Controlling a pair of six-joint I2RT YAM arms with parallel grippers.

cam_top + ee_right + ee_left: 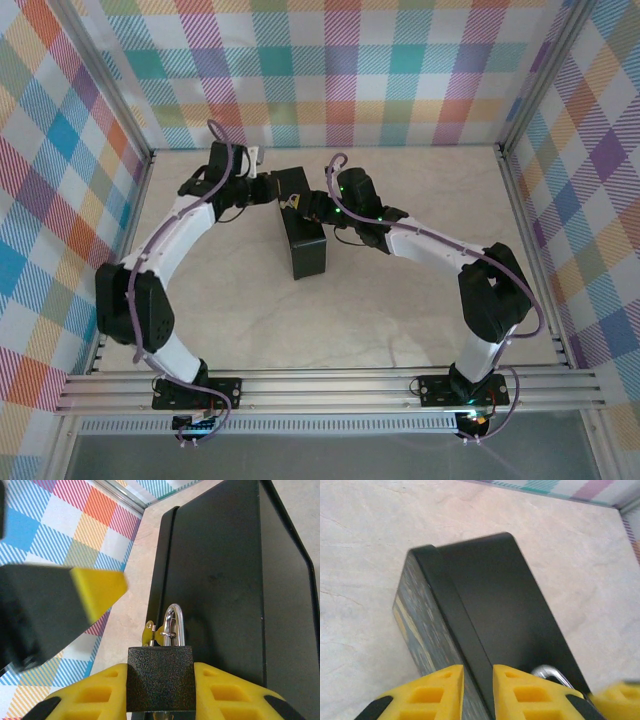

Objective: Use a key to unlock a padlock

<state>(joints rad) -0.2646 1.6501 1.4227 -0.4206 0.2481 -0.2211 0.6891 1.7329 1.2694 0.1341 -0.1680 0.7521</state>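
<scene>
The padlock (160, 677), a dark speckled block, is clamped between the yellow fingers of my right gripper (160, 667). Its silvery shackle (173, 625) passes through a small brass hasp (150, 633) on the black box (220, 580). A sliver of silvery metal (161, 716) shows under the padlock's body; I cannot tell whether it is the key. My left gripper (477, 669) hovers over the box (495, 600) with a narrow gap between its fingers and nothing in it. The shackle (552, 672) peeks out just right of it.
The box (306, 250) lies mid-table on the pale marbled tabletop (400, 310), both arms meeting at its far end. Plaid walls (60, 200) and aluminium rails (330, 385) enclose the workspace. One left finger (97, 592) hangs blurred up and left of the padlock.
</scene>
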